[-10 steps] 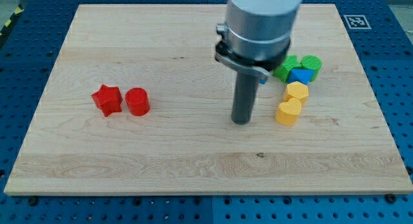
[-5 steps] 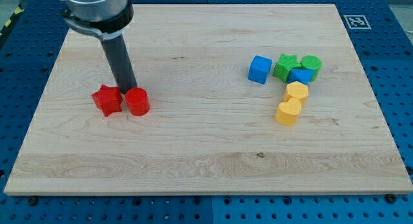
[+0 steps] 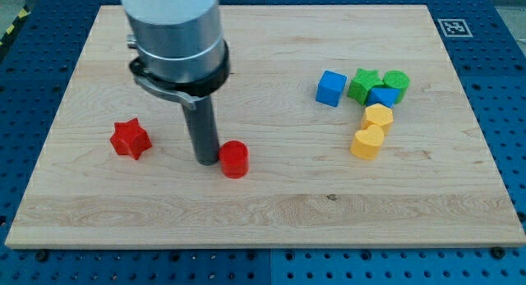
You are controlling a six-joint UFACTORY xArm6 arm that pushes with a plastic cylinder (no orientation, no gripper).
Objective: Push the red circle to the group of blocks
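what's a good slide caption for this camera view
My tip touches the red circle from the view's left, pushing toward the block group.

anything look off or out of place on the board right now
Nothing is damaged or tipped. The only stragglers are the red circle and the red star, both far to the view's left of the group, whose nearest member is the blue cube. My tip sits against the circle's left side.

Wooden board point(image 3: 263, 203) carries red star point(image 3: 131, 139), red circle point(image 3: 234, 159); blue, green, yellow blocks point(image 3: 367, 100) clustered right
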